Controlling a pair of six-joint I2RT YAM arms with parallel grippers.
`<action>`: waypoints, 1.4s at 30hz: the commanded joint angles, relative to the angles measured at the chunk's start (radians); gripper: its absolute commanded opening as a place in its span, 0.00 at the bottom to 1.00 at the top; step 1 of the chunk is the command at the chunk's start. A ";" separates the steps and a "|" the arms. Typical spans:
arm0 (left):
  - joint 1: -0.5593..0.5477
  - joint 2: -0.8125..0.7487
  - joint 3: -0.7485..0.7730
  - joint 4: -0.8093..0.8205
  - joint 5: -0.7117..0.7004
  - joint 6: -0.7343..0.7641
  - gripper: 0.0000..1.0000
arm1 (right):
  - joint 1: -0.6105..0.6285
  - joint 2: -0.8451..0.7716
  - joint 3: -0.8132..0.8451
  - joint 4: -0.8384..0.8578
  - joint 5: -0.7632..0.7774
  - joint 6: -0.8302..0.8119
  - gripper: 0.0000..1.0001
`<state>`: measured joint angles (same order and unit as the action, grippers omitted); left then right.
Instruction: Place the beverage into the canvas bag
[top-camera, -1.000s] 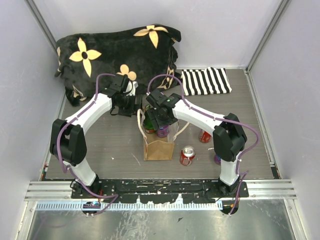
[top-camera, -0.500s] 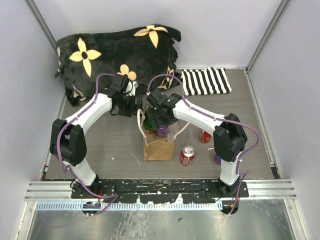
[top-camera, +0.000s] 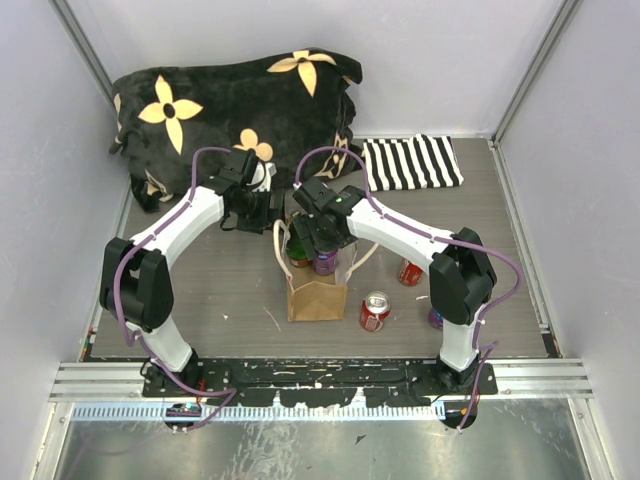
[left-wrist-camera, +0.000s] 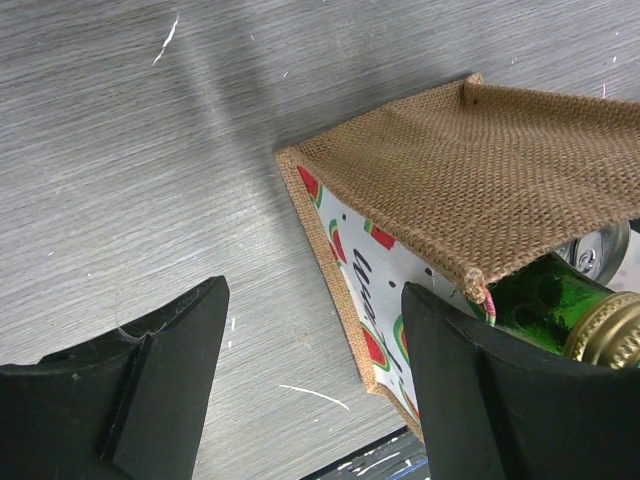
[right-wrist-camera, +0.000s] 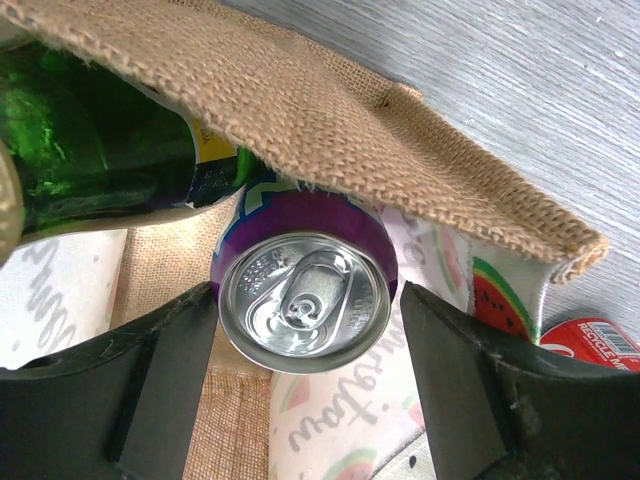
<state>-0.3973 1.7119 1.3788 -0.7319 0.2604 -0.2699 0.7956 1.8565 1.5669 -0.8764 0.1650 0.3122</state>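
Observation:
The canvas bag (top-camera: 318, 298) stands upright at the table's middle, its cream handles spread. Inside it sit a purple can (top-camera: 325, 262) and a green glass bottle (top-camera: 297, 250). My right gripper (top-camera: 318, 240) hovers over the bag's mouth. In the right wrist view the purple can (right-wrist-camera: 305, 300) sits top-up between the fingers of that gripper (right-wrist-camera: 308, 312), which is open with a gap on the right side. The bottle (right-wrist-camera: 90, 150) leans beside it under the burlap flap. My left gripper (left-wrist-camera: 316, 290) is open at the bag's (left-wrist-camera: 470, 170) left wall, holding nothing.
Two red cans (top-camera: 374, 310) (top-camera: 410, 272) stand right of the bag, and another can (top-camera: 435, 318) shows by the right arm's base. The black flowered cushion (top-camera: 240, 110) fills the back left. A striped cloth (top-camera: 410, 162) lies at the back right.
My right gripper's jaws have widened around the purple can inside the bag. The left arm and the bag have stayed put.

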 joint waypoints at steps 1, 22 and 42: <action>-0.006 -0.021 0.001 0.002 0.031 -0.003 0.77 | 0.003 -0.076 0.069 -0.008 0.042 -0.009 0.79; -0.006 -0.028 -0.009 0.003 0.038 0.000 0.77 | -0.062 -0.096 0.439 -0.100 0.214 -0.024 0.78; -0.006 -0.081 -0.076 0.011 0.036 0.020 0.77 | -0.534 -0.306 -0.101 -0.224 -0.023 -0.039 0.81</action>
<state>-0.3973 1.6615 1.3190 -0.7300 0.2722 -0.2615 0.2787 1.6279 1.5265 -1.1053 0.2024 0.2855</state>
